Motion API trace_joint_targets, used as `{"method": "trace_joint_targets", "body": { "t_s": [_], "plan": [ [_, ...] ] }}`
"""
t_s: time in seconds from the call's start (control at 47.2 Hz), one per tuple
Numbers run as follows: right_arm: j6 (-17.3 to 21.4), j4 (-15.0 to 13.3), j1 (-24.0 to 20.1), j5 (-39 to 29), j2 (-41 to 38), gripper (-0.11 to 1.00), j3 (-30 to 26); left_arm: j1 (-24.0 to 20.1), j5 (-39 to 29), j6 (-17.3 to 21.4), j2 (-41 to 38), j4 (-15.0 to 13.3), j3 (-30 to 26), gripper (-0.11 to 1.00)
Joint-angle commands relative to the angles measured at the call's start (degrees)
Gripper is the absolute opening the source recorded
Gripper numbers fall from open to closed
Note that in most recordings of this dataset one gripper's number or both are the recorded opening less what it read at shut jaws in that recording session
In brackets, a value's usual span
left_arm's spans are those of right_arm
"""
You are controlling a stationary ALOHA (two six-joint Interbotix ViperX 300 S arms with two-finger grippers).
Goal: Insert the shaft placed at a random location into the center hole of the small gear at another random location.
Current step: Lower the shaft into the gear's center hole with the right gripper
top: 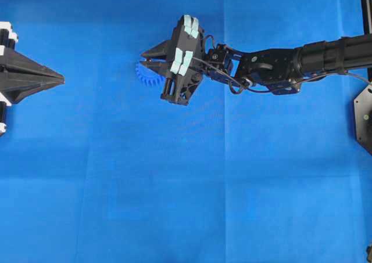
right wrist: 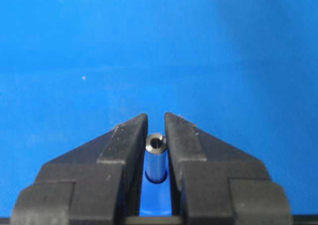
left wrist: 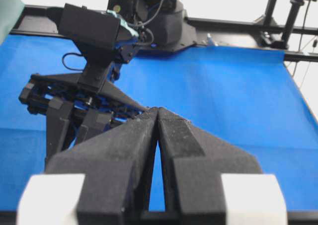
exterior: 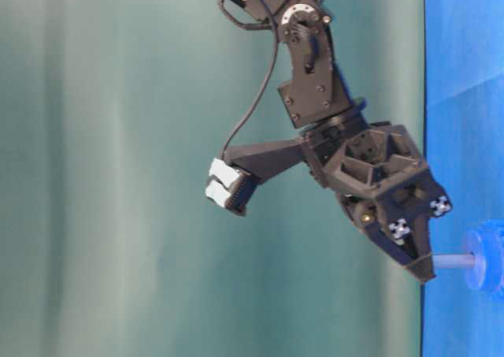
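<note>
My right gripper [top: 145, 62] is shut on the shaft [right wrist: 156, 145], a short silvery pin whose ring-shaped end shows between the black fingers [right wrist: 124, 135]. In the table-level view the shaft [exterior: 453, 260] sticks out from the gripper's tip [exterior: 425, 270], and its far end meets the hub of the small gear [exterior: 487, 258]. The center hole is hidden by the shaft. From overhead the blue gear [top: 145, 76] lies on the cloth, partly under the gripper. My left gripper [top: 58, 77] is at the far left, shut and empty [left wrist: 158, 111].
The right arm [top: 279, 65] reaches in from the right edge across the blue cloth [top: 186, 187]. A black mount [top: 363, 118] stands at the right border. A teal curtain [exterior: 118, 176] hangs behind the table.
</note>
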State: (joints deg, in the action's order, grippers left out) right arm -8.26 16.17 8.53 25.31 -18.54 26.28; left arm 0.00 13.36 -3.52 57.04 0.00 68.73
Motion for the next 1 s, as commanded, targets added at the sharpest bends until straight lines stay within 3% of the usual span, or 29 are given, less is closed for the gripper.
{"method": "trace_joint_targets", "body": {
  "t_s": [0.0, 0.975],
  "plan": [
    [0.09, 0.18, -0.18, 0.97, 0.79, 0.02, -0.53, -0.18, 0.26, 0.0, -0.26, 0.0, -0.62, 0.0],
    [0.18, 0.97, -0.18, 0.7, -2.46, 0.04, -0.44, -0.18, 0.26, 0.0, -0.26, 0.0, -0.62, 0.0]
  ]
}}
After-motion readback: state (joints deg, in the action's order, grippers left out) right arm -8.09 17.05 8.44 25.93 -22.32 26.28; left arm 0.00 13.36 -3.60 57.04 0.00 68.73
